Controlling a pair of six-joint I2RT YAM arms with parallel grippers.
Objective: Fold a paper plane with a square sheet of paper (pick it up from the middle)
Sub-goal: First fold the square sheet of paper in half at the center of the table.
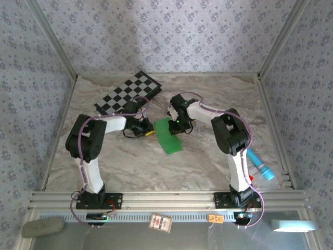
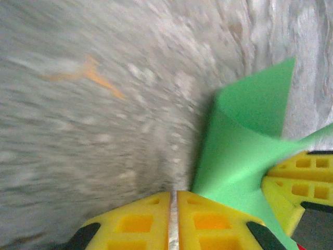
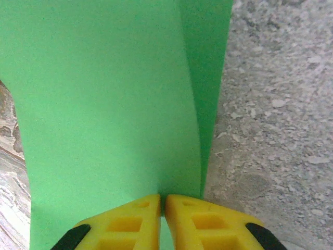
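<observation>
Paper sheet (image 1: 170, 138), top end hidden, pinched in closed right claw (image 3: 162, 198). Left claw (image 2: 173, 194) closed, hold unclear, blurred. Marbled desk (image 1: 218, 99), floral walls (image 1: 156, 36).

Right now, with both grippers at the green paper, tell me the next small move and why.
Probably open the right gripper to release its pinched flap on the table. That gripper is shut on the paper, which curls up loosely, uncreased; the left gripper, jaws together, sits against the paper's edge.
</observation>
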